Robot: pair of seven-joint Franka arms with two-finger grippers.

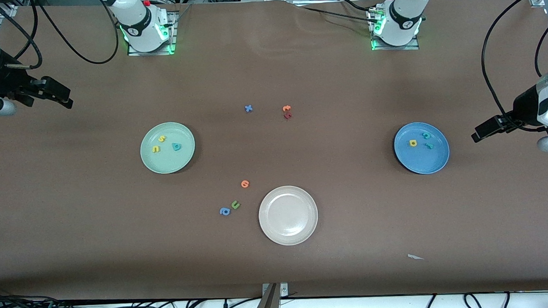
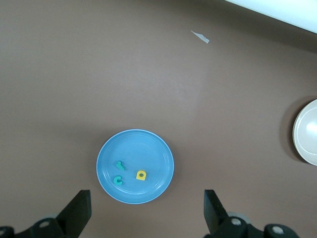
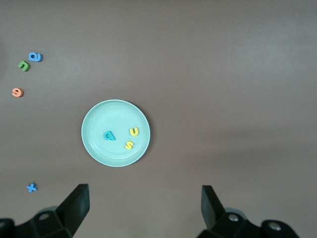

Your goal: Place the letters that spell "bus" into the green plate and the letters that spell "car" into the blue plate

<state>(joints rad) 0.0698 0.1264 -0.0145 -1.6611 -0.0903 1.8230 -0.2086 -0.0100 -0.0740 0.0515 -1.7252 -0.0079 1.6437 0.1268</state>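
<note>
Front view, b, u, s [image 1: 162,139] on green plate [image 1: 150,159], both end effectors [image 1: 481,133] [image 1: 63,99] spread.

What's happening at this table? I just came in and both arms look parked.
Nothing is being handled. The round mint-green plate holds the yellow s, yellow u and teal-blue b; the round mid-blue plate holds the yellow a, teal c and teal-green r. The left gripper and right gripper wait at their table ends, jaws open and empty. Leftover foam letters lie on the table near the empty beige-white plate.
</note>
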